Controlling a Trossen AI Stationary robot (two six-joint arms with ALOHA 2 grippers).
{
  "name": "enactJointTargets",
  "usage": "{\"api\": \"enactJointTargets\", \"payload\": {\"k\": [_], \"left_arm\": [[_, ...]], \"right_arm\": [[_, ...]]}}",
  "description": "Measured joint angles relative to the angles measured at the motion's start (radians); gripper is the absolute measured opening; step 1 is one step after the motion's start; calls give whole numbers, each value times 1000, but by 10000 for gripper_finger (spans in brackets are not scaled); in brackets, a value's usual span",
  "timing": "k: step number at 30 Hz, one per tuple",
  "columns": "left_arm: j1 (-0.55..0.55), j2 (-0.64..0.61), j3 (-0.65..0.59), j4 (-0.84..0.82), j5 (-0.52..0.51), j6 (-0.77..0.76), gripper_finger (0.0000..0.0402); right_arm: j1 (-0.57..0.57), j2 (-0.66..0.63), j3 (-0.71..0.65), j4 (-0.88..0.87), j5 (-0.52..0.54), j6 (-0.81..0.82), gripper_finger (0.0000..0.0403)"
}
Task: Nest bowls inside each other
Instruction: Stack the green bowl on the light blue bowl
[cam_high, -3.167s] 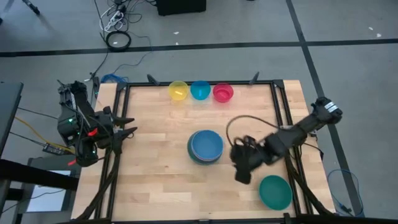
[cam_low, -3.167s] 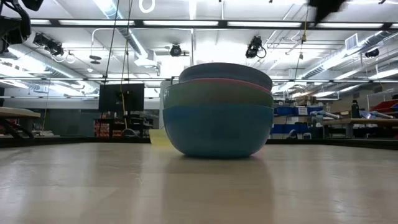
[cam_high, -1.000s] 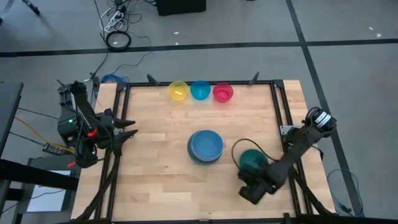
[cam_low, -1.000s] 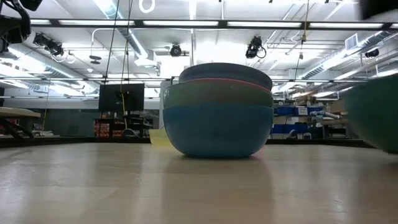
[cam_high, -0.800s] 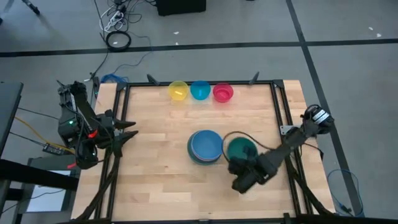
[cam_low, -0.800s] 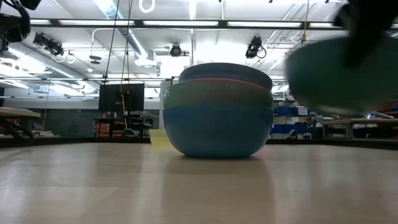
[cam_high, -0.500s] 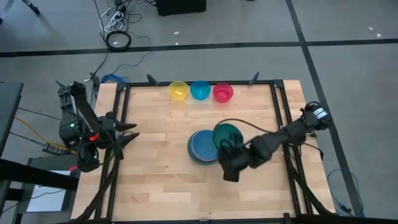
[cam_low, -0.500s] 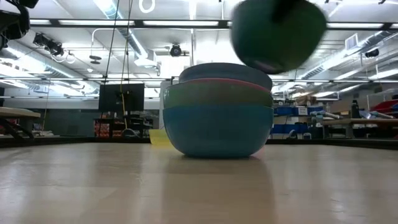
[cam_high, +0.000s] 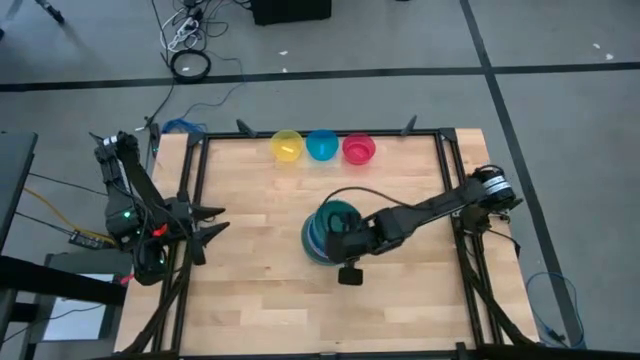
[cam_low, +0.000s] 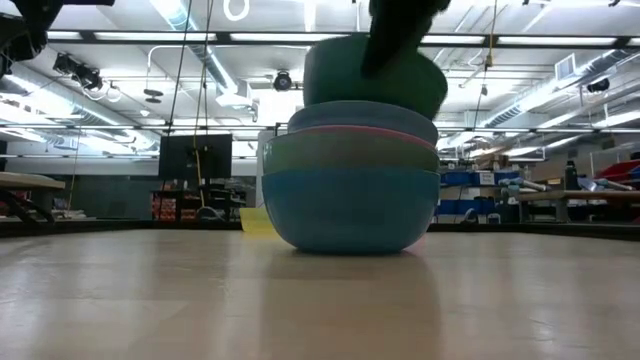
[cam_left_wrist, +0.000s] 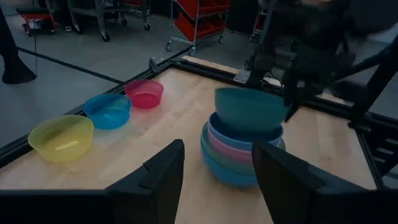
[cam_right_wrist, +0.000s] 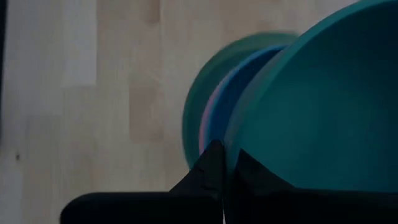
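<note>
Right hand, clamped on the teal bowl's rim, holds it above the stacked bowls for nesting; left hand waits, fingers apart.

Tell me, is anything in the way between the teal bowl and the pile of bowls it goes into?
Nothing visible is. The right gripper holds the teal bowl by its rim just above the stack of bowls, tilted a little. The top bowl of the stack looks empty.
</note>
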Motion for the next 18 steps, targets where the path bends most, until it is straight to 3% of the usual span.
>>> {"api": "enactJointTargets", "payload": {"k": [7,18], "left_arm": [[0,0,-20,29,-16,0,198],[0,0,-20,34,-24,3,198]], "right_arm": [[-2,57,0,13,-105,-4,14],[-14,35,77,-43,-60,11,160]]}}
